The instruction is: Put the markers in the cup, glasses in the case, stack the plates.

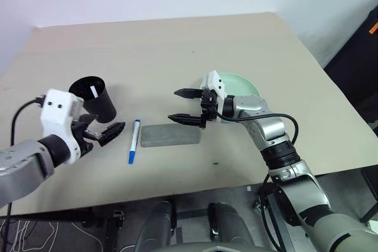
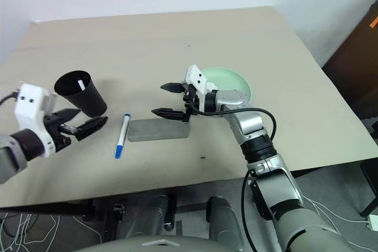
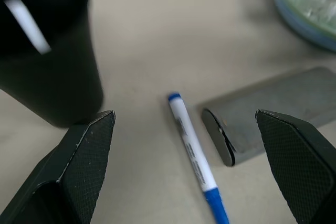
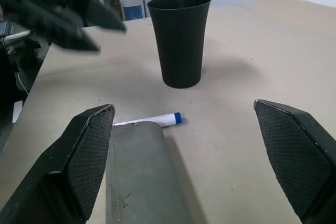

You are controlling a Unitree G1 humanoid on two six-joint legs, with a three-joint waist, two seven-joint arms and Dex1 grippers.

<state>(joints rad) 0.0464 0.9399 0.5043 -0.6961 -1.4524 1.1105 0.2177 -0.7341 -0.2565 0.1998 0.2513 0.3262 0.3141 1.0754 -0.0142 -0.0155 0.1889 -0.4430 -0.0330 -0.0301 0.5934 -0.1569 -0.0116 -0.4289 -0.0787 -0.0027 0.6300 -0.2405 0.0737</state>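
**A:** One marker (image 1: 134, 141) lies loose on the tan table (image 1: 177, 45): white barrel, blue cap and blue end, running roughly from twelve to six o'clock. Where do the other things sit?

**B:** The black cup (image 1: 94, 98) stands upright at about ten o'clock from that marker, near it but not touching. A white stick (image 1: 94, 91) shows against its inner wall, probably the second marker, though I cannot tell for sure. The grey glasses case (image 1: 170, 135) lies flat and closed just beside the marker, at its three o'clock.

**A:** And the plates?

**B:** At about two o'clock from the case. The mint green plate (image 1: 239, 84) rests on top of the light blue plate (image 3: 299, 22), whose rim shows beneath it in the left wrist view.

**A:** What of the grippers?

**B:** The left gripper (image 1: 106, 134) hangs at about five o'clock from the cup's base, fingers spread wide with nothing between them. From its wrist view the marker and the rounded end of the case lie ahead, between the two fingers (image 3: 79, 166).

**A:** And the right one?

**B:** The right gripper (image 1: 186, 105) hovers above the case's right half, pointing toward the cup, jaws fully apart and empty. In its wrist view the case lies below its left finger (image 4: 84, 156), and the cup stands ahead.
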